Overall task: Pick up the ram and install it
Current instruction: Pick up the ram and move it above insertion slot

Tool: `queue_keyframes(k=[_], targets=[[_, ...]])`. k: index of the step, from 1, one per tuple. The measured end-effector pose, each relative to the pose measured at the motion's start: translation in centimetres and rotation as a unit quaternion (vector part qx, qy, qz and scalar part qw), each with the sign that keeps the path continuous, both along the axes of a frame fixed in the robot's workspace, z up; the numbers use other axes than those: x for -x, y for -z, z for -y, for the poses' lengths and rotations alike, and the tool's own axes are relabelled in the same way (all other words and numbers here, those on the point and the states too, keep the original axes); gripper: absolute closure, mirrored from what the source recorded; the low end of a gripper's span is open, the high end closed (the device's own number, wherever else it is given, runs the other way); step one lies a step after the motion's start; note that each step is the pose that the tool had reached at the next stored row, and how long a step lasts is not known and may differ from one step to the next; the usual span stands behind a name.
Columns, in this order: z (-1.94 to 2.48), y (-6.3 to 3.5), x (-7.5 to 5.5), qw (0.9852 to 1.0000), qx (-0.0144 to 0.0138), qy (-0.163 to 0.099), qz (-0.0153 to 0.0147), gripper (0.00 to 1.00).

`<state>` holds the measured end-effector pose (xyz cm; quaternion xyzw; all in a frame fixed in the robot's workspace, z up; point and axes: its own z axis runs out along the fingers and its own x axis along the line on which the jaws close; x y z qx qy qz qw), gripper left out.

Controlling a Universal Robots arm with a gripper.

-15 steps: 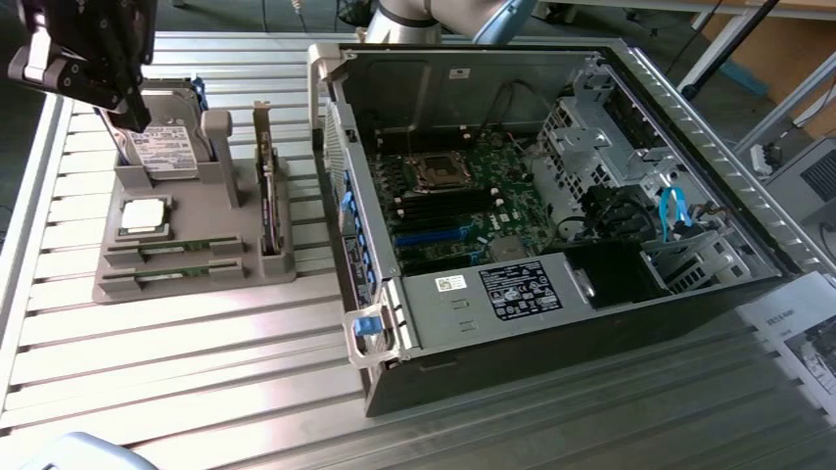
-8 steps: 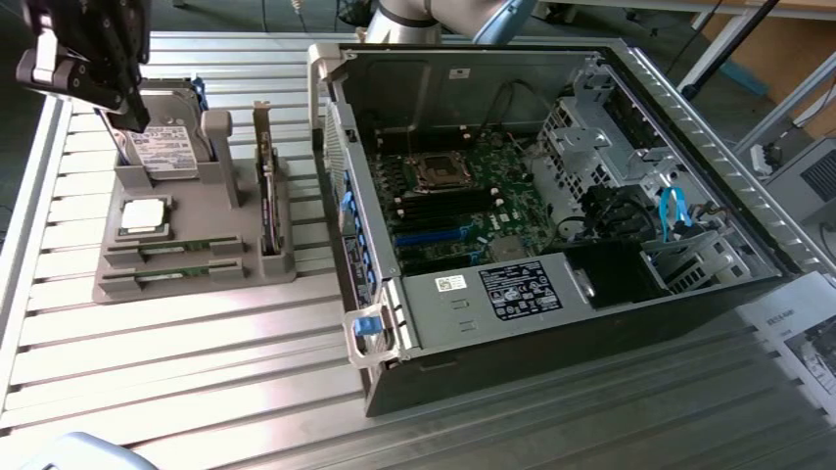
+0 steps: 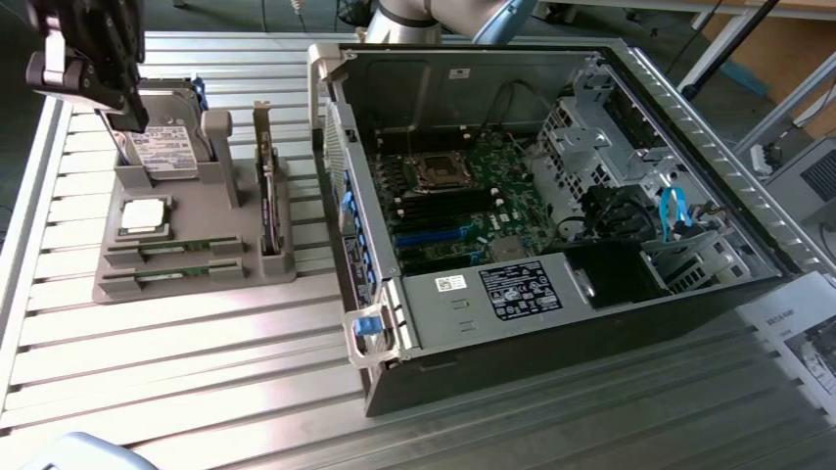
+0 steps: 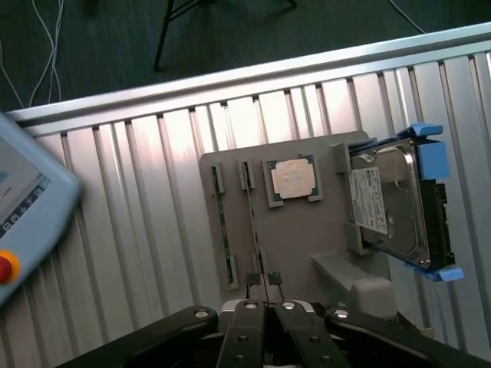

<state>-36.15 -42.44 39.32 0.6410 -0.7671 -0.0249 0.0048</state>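
Two green ram sticks lie in slots at the near end of a grey holder tray, one ram beside the other. In the wrist view the ram sticks show edge-on as thin strips, one and its twin. My gripper hangs shut and empty above the tray's far end, by the hard drive. In the wrist view my gripper sits high over the tray, its tips lined up with the second stick's end.
The tray also holds a silver processor chip, a hard drive in a blue frame and an upright dark expansion card. The open computer case with its motherboard stands on the exterior view's right. A teach pendant lies nearby.
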Motion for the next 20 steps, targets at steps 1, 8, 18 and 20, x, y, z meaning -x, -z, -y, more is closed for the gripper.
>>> queue_keyframes(k=[1,8,18,20], targets=[[0.00,0.00,0.00,1.0000,0.0000,-0.005,0.0000,0.90],[0.00,0.00,0.00,0.9989,0.0000,-0.047,0.0000,0.90],[0.00,0.14,0.00,0.9989,0.0000,-0.047,0.0000,0.90],[0.00,0.16,0.00,0.9989,0.0000,-0.047,-0.0001,0.90]])
